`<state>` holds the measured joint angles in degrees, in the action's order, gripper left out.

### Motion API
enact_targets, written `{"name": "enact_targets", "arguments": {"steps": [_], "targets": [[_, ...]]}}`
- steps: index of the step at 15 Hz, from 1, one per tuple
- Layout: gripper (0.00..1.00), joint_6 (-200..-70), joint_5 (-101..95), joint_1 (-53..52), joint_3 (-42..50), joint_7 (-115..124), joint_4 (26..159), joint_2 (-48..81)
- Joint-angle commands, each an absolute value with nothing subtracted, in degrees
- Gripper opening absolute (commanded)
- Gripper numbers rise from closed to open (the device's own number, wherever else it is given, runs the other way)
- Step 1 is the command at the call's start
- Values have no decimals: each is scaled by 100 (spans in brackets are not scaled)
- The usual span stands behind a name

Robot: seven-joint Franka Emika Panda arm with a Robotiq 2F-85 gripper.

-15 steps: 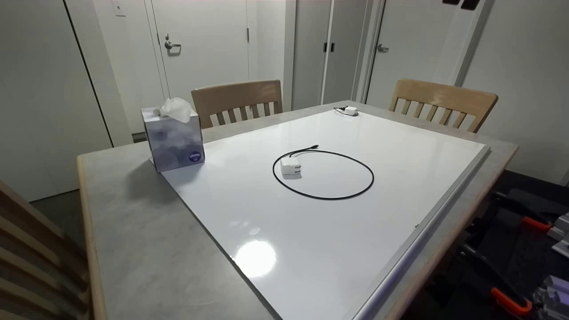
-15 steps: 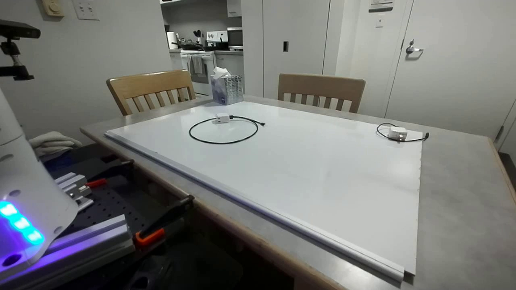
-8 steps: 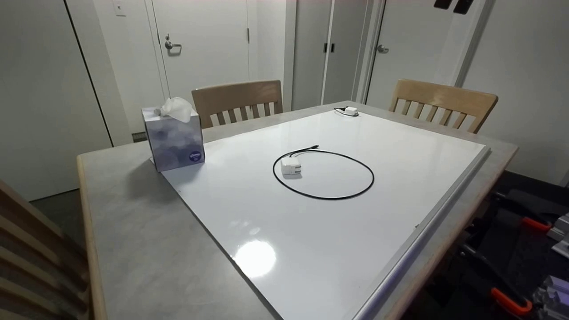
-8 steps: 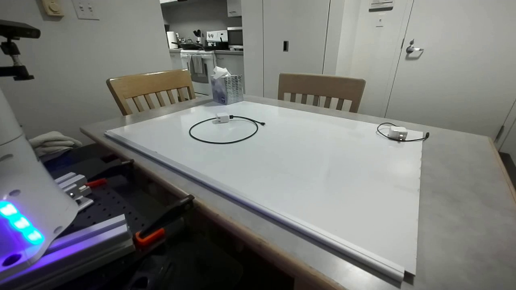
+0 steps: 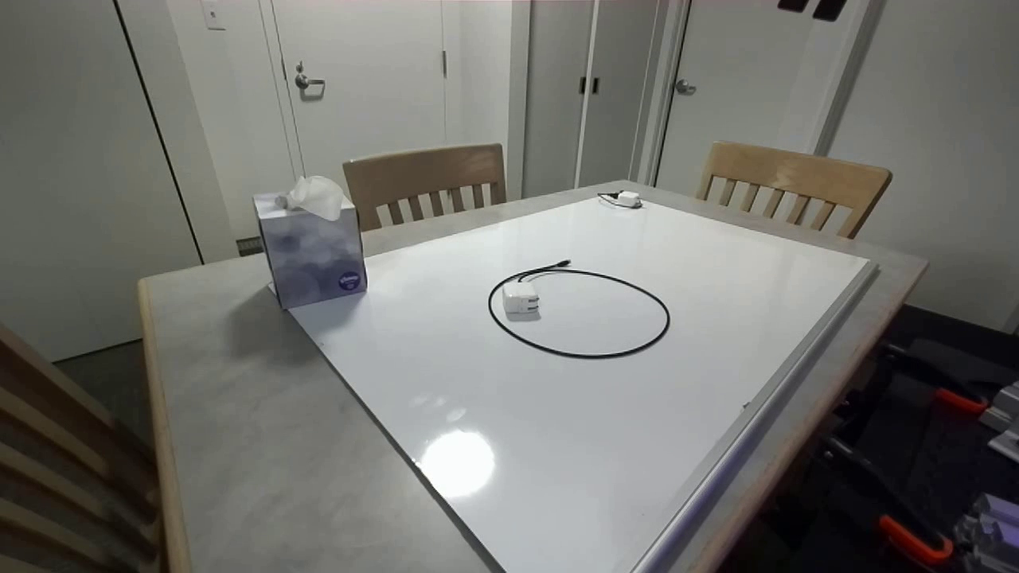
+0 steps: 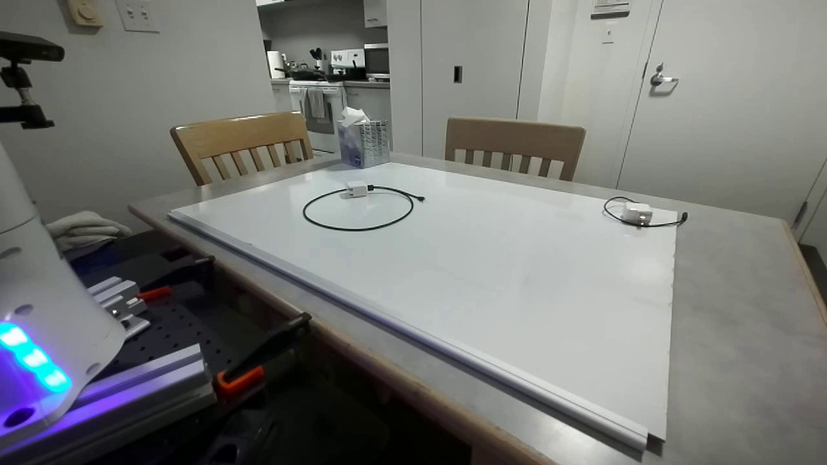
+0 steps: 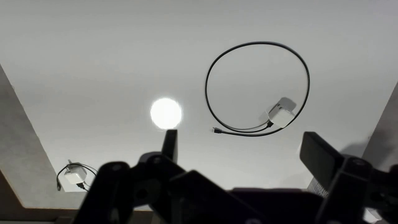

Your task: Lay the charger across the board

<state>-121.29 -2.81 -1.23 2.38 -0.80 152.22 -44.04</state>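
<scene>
A charger with a white plug block (image 5: 520, 298) and a black cable in a wide loop lies on the glossy white board (image 5: 605, 414). It also shows in an exterior view (image 6: 356, 189) and in the wrist view (image 7: 282, 117). A second white charger (image 6: 637, 214) with a short black cable loop lies at a board corner; its cable end reaches past the board's edge. It also shows in the wrist view (image 7: 75, 175). My gripper (image 7: 239, 140) is open and empty above the board. In an exterior view only its fingertips (image 5: 810, 6) show, at the top edge.
A purple-blue tissue box (image 5: 318, 251) stands at a board corner. A raised metal rail (image 6: 413, 328) runs along the board's edge on the robot's side. The grey tabletop (image 5: 255, 446) surrounds the board. Wooden chairs (image 6: 517, 139) stand around the table. Orange-tipped clamps (image 6: 240, 381) sit beside the robot base.
My gripper's fingertips at the top of an exterior view have shifted slightly left and down since one second ago, and hold still since half a second ago. Both chargers have not moved.
</scene>
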Motion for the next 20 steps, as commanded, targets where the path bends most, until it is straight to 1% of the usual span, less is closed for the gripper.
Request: {"name": "enact_targets", "arguments": {"steps": [1, 7, 11, 14, 15, 17, 20], "targets": [[100, -12111, -232, -63, 184, -119, 15208, -4401], [100, -12055, -297, -30, 92, -26, 15166, -4327], [100, -12004, -222, 62, -506, 1116, 14709, -3687], [100, -12148, 72, -61, -880, 1999, 14353, -3133], [100, -12133, -55, -82, -729, 1669, 14757, -3719], [100, -12135, -3, -108, -889, 1967, 14549, -3405], [100, -12136, 1, -103, -874, 2001, 14446, -3245]]}}
